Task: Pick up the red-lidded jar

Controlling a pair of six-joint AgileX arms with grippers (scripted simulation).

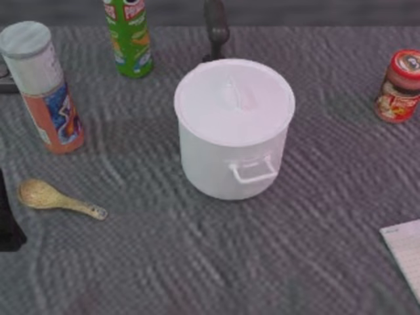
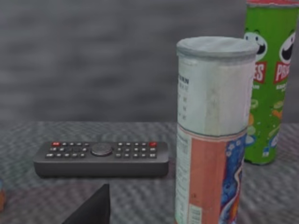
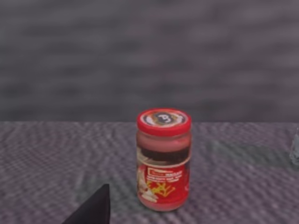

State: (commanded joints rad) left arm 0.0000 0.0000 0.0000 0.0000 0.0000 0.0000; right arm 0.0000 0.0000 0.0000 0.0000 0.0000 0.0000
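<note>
The red-lidded jar [image 1: 399,85] stands upright near the table's right edge, towards the back. It is small but taller than wide, with dark contents and a red-and-yellow label. In the right wrist view the jar [image 3: 163,158] stands a little ahead of my right gripper [image 3: 93,210], of which only a dark tip shows, apart from the jar. The right arm does not show in the top view. My left arm [image 1: 8,223] is a dark shape at the left edge; a dark tip of the left gripper [image 2: 93,210] shows in its wrist view.
A large white lidded pot [image 1: 233,128] stands mid-table. At the left are a tall orange-blue canister [image 1: 42,85], a green chip tube [image 1: 130,36], a wooden spoon [image 1: 56,199] and a black remote [image 2: 102,157]. A white sheet [image 1: 403,252] lies at the right edge.
</note>
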